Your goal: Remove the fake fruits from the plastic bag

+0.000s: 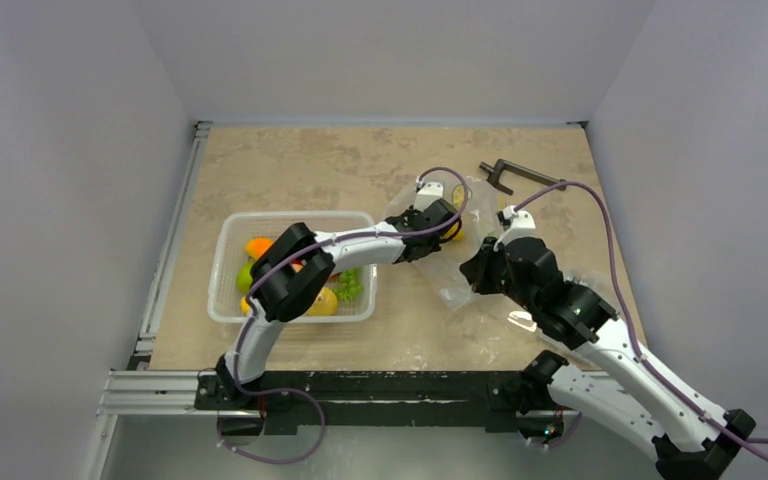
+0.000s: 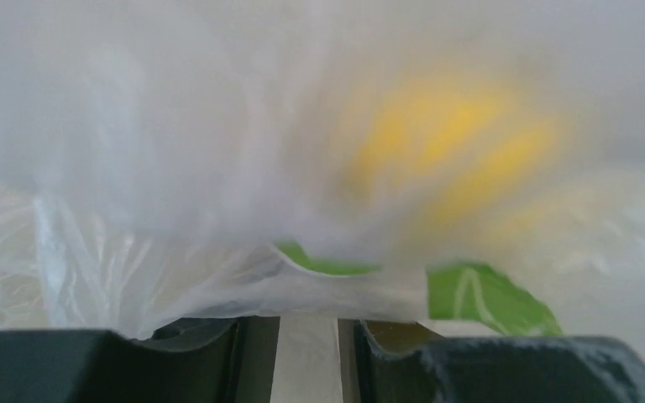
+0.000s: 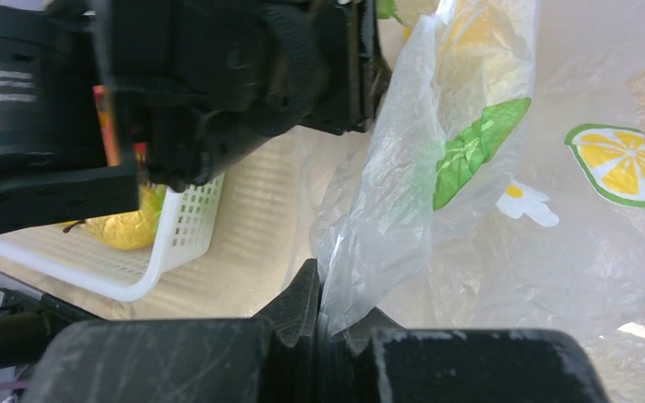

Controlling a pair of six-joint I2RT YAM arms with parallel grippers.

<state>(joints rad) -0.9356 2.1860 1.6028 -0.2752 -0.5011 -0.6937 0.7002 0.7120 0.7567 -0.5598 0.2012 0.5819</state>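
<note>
Crinkly plastic bag (image 1: 455,285) lies on bench (image 1: 290,170) just right of white basket (image 1: 222,250) — right pincer (image 3: 327,323) pinching its film edge; left pincer (image 2: 309,336) pushed against bag, jaws narrowly apart — cannot tell if gripping.

Pale lavender walls (image 1: 60,150) enclose a beige marbled tabletop (image 1: 300,170).

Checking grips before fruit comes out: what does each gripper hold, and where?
The right gripper pinches a fold of the plastic bag. The left gripper sits against the bag; whether it grips cannot be told.
</note>
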